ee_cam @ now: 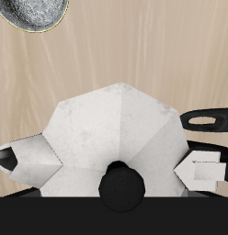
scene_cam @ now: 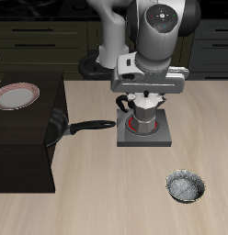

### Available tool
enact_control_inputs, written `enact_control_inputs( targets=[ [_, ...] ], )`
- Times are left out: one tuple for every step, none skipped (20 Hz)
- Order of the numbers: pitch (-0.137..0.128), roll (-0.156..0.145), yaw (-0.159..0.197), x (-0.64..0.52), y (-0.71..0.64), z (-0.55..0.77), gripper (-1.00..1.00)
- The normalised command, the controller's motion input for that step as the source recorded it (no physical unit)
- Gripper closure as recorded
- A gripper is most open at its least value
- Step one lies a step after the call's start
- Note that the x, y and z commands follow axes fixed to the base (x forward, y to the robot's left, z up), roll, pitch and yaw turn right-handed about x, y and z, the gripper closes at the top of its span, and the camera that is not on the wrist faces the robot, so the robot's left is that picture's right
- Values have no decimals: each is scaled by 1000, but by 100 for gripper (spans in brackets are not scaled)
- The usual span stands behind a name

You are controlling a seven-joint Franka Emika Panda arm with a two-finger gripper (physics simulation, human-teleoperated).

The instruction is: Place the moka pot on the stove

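The pot (scene_cam: 143, 117) stands upright on the stove (scene_cam: 163, 138), over its red ring, just above centre of the frame. The gripper (scene_cam: 146, 95) sits directly on top of it; whether its fingers clench the pot or are released I cannot tell. A black pan (scene_cam: 62, 128) sticks out from the side of the dark cabinet (scene_cam: 28, 151) at left, its handle reaching toward the stove. A metal bowl (scene_cam: 186, 187) lies lower right; a plate (scene_cam: 17, 95) upper left.
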Motion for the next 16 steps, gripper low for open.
enact_control_inputs(
  targets=[
    [-25,28,105,-305,60,-78,100],
    [70,30,-49,-133,-81,-89,100],
    [0,0,0,0,0,0,100],
    [-32,2,53,-347,73,-25,100],
    [25,67,31,-124,82,-77,100],
    [-13,-16,27,-143,60,-66,100],
    [-20,13,22,-153,66,-25,100],
    [19,47,6,-127,67,-79,100],
    [-59,-12,65,-63,25,-5,100],
    [-13,19,17,33,-16,-14,100],
    [65,-38,-42,20,-32,-156,100],
    [30,-20,-8,57,-63,-131,100],
    [67,2,-39,0,26,-186,100],
    [-17,-9,55,-88,95,-124,100],
    [18,24,-7,25,28,-113,100],
    [43,8,-19,-118,66,-152,100]
  ],
)
